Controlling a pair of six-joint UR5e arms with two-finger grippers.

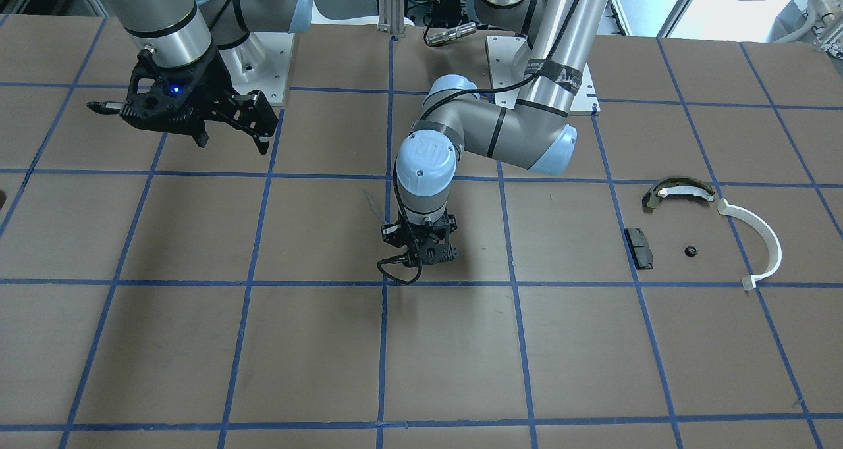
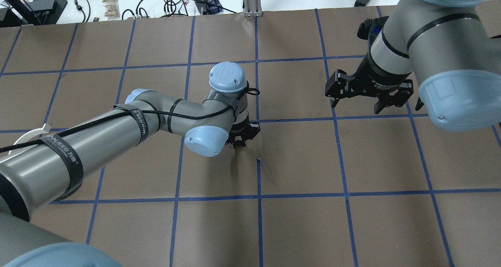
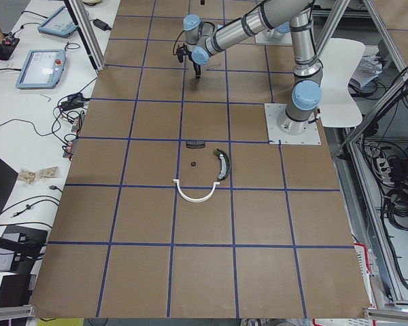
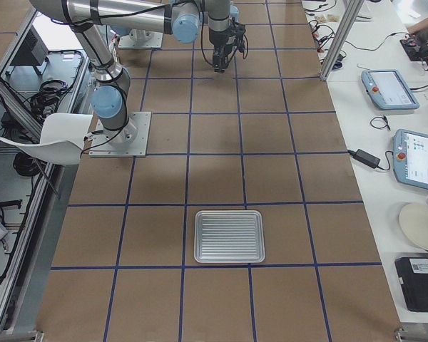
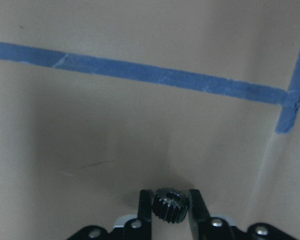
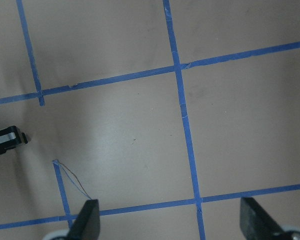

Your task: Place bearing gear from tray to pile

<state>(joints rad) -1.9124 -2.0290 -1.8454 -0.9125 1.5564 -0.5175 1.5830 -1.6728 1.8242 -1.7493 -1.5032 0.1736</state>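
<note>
The table (image 1: 197, 343), covered in brown paper gridded with blue tape, carries both arms. The left arm (image 2: 117, 130) reaches in to the table's middle with its wrist pointing straight down, and the left gripper (image 5: 170, 192) hangs close above the paper beside a crossing of tape lines. Its fingers (image 5: 146, 200) are nearly closed, pinching the gear (image 5: 170, 206), a small dark toothed wheel, by its two sides. The right gripper (image 2: 355, 104) hovers higher on the robot's right, fingers spread wide and holding nothing. The tray (image 4: 228, 213), a ribbed metal sheet, lies toward the table's right end, well apart from both grippers. The pile sits on the robot's left, well apart from the held gear, with taped paper between them: a white half-ring (image 1: 764, 238), an olive shoe (image 1: 678, 191) touching one end of the ring, a black pad (image 1: 639, 247), and a tiny black part (image 1: 690, 251) between pad and ring. A thin peeled tape strip (image 2: 268, 172) lies just beside the left gripper.
</note>
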